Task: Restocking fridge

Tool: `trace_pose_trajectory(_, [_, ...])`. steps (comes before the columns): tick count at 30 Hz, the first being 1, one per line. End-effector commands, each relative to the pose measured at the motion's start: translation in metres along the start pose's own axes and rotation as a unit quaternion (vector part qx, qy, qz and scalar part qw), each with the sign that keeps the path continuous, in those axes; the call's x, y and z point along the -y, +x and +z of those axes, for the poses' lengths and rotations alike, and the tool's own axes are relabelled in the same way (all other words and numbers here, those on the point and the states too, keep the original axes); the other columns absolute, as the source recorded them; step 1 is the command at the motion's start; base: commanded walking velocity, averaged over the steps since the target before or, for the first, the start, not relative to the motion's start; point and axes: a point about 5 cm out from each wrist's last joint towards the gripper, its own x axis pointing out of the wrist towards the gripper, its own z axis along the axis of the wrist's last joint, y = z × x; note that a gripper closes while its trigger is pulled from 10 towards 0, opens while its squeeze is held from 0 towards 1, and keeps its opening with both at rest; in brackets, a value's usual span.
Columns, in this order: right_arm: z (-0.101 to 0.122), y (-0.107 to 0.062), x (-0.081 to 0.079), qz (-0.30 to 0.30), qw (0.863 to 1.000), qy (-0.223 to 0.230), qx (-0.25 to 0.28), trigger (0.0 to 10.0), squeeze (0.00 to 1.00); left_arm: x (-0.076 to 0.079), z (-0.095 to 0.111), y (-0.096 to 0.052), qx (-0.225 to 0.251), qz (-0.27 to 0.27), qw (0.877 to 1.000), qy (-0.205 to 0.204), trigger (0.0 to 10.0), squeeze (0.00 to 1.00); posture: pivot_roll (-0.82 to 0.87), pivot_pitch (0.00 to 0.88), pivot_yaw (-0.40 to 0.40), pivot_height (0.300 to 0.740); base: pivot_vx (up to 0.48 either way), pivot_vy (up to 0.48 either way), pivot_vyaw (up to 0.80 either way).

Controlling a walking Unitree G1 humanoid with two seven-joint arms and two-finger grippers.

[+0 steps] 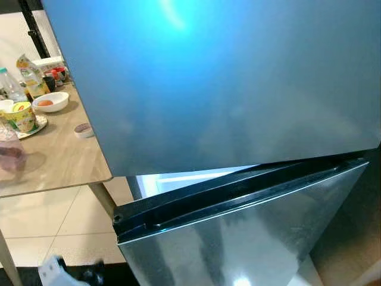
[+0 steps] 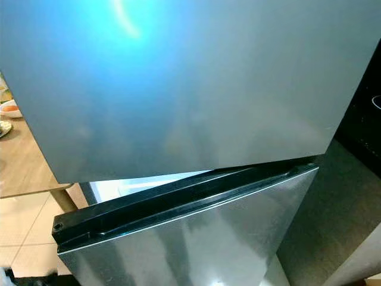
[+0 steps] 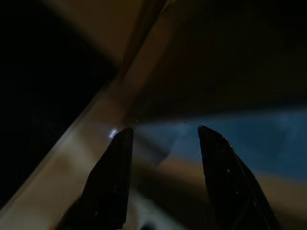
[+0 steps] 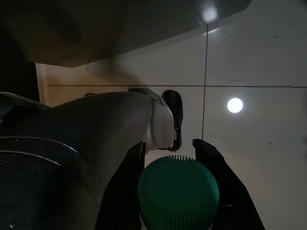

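A grey fridge stands close in front of me. Its lower door is ajar, and a lit strip of the interior (image 1: 178,179) shows above the black top edge of the lower door (image 1: 250,232). In the right wrist view my right gripper (image 4: 169,143) is shut on a bottle with a ribbed green cap (image 4: 178,189), held low over the tiled floor beside my own leg. The left wrist view is dark; my left gripper (image 3: 165,139) is open with nothing between its fingers, near a pale edge.
A wooden table (image 1: 59,161) stands to the left of the fridge with a white bowl (image 1: 51,102), a yellow cup (image 1: 21,116), a carton (image 1: 30,74), a water bottle (image 1: 11,84) and a tape roll (image 1: 84,130). Pale floor tiles (image 1: 53,220) lie below it.
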Motion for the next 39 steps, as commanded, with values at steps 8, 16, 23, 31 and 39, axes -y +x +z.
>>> trace_pose_trajectory(8, [-0.002, 0.000, 0.000, -0.001, 1.000, 0.001, -0.003, 10.0, 0.00, -0.018, -0.039, -0.012, -0.060, 0.080, 0.995, 0.022, 10.0, 0.00, -0.08, 0.005, 0.020, 0.740, -0.344, 0.000, 0.00])
trace_pose_trajectory(16, [-0.001, 0.000, 0.000, -0.001, 1.000, -0.001, -0.003, 10.0, 0.00, -0.020, -0.049, -0.015, -0.077, 0.087, 0.993, 0.031, 10.0, 0.00, -0.08, 0.001, 0.019, 0.740, -0.347, 0.000, 0.00])
trace_pose_trajectory(23, [0.000, 0.000, 0.001, -0.001, 1.000, -0.003, -0.003, 10.0, 0.00, -0.018, -0.049, -0.014, -0.077, 0.088, 0.992, 0.037, 10.0, 0.00, -0.08, 0.000, 0.016, 0.740, -0.415, 0.000, 0.00])
trace_pose_trajectory(31, [0.000, 0.000, 0.001, -0.002, 1.000, -0.002, -0.003, 10.0, 0.00, -0.015, -0.048, -0.012, -0.076, 0.083, 0.993, 0.044, 10.0, 0.00, -0.08, 0.002, 0.019, 0.740, -0.465, 0.000, 0.00])
trace_pose_trajectory(39, [-0.003, -0.001, 0.002, -0.003, 1.000, 0.000, -0.007, 10.0, 0.00, -0.009, -0.043, -0.008, -0.067, 0.076, 0.994, 0.047, 10.0, 0.00, -0.08, 0.004, 0.021, 0.740, -0.480, 0.000, 0.00])
